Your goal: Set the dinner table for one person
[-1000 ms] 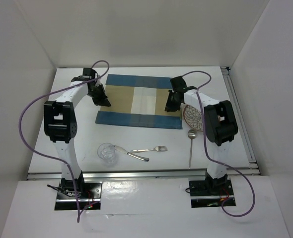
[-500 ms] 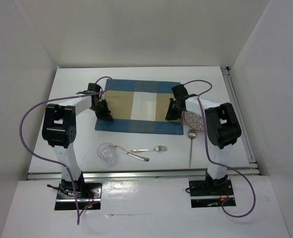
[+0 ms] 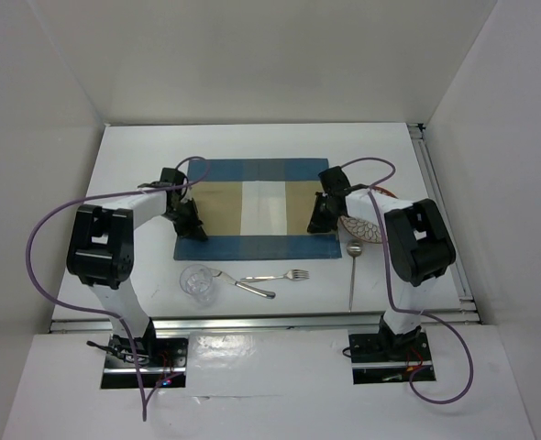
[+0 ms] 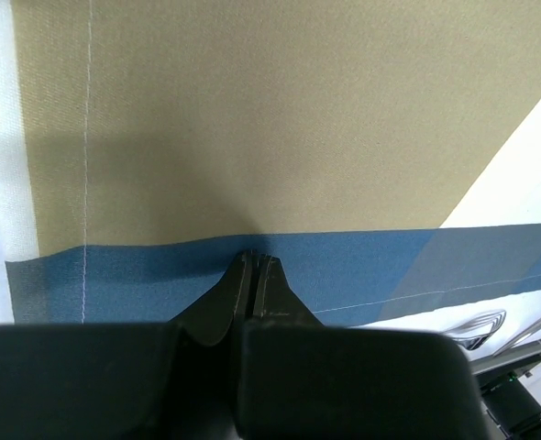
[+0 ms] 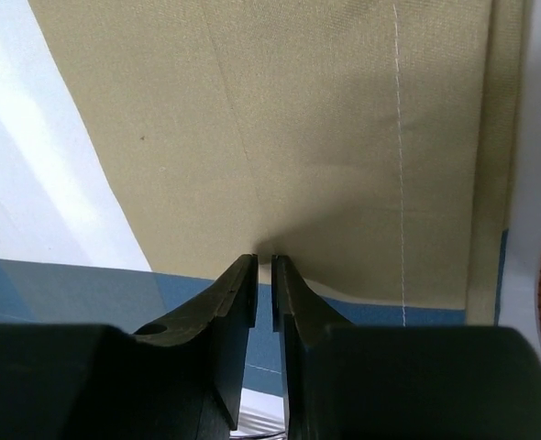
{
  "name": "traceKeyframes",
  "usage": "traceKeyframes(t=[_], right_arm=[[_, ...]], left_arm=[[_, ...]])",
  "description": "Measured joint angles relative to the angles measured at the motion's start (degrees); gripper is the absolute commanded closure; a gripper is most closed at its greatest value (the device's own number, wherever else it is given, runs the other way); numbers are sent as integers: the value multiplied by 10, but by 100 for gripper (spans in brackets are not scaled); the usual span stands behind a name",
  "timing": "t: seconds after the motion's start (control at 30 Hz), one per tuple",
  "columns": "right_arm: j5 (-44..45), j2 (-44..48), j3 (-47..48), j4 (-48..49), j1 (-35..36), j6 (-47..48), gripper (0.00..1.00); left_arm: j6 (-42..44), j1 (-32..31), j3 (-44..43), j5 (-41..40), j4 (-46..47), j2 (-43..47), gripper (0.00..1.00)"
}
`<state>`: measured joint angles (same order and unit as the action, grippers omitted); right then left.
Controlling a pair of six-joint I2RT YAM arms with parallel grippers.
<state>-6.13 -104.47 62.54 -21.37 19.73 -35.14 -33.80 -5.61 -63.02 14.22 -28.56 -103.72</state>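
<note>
The placemat (image 3: 261, 197) lies across the middle of the white desk (image 3: 128, 156), which spreads wide under everything and is edged by a metal rail at 6 o'clock and 3 o'clock. The left fingers (image 3: 195, 231) are clenched on the mat's blue near hem at its 7 o'clock corner. The right fingers (image 3: 316, 223) pinch the cloth at its 5 o'clock corner, with only a sliver of gap in the wrist view and the fabric puckering at their tips. The step in hand looks like settling the mat squarely before the other pieces go on it. To do that well, both arms should move together and keep the cloth lightly taut between them, so that the tan and white panels stay flat and the near hem runs parallel to the 6 o'clock rail. The patterned plate (image 3: 367, 225) sits just beside the mat at 3 o'clock, partly under the right arm, so any sideways pull that way risks nudging it. The glass (image 3: 197, 280), knife (image 3: 252, 289) and fork (image 3: 278, 275) wait at 6 to 7 o'clock of the mat, and the spoon (image 3: 353, 270) at 5 o'clock. The hem should stop short of all of them. I would then let go of both corners at once and lift straight up, so that neither corner drags or folds.
</note>
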Motion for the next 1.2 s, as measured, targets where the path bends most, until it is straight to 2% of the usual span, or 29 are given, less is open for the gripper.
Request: traceKeyframes(t=[0.1,0.17,0.2,0.23,0.27,0.3,0.33,0.4,0.5,0.6,0.7,0.8,0.9,0.97,1.07,1.13,1.2], right_arm=[[8,0,7,-11,5,1,76],[21,0,18,-40,13,1,73],[27,2,26,-56,19,1,69],[32,5,37,-73,24,1,60],[38,12,49,-87,29,1,53],[45,23,61,-96,32,1,38],[55,45,72,-101,36,0,31],[80,105,78,-102,38,1,21],[109,207,73,-103,14,-6,17],[129,303,32,-103,-70,-25,9],[141,363,-36,-130,-180,-49,6],[113,395,-105,-145,-263,-59,6],[68,414,-158,-149,-346,-59,6],[43,407,-175,-136,-379,-57,6],[9,371,-197,-97,-398,-56,7],[-10,338,-208,-66,-399,-56,11],[-26,301,-214,-38,-399,-57,19]], left_arm=[[5,0,-8,-7,-15,0,99],[9,0,-16,-17,-33,0,91],[11,0,-23,-23,-45,0,85],[15,0,-31,-26,-56,1,70],[21,0,-39,-29,-65,5,64],[23,0,-49,-32,-77,11,58],[26,0,-65,-35,-91,21,46],[39,0,-96,-35,-108,47,36],[45,-1,-137,-35,-119,96,19],[53,-1,-161,-35,-127,154,16],[58,-2,-172,-43,-146,205,15],[67,-2,-169,-55,-158,231,15],[67,-2,-146,-68,-166,253,5],[67,-2,-128,-72,-167,262,0],[64,-2,-104,-83,-171,266,0],[63,-2,-100,-89,-179,266,0],[62,-2,-100,-91,-186,267,0]])
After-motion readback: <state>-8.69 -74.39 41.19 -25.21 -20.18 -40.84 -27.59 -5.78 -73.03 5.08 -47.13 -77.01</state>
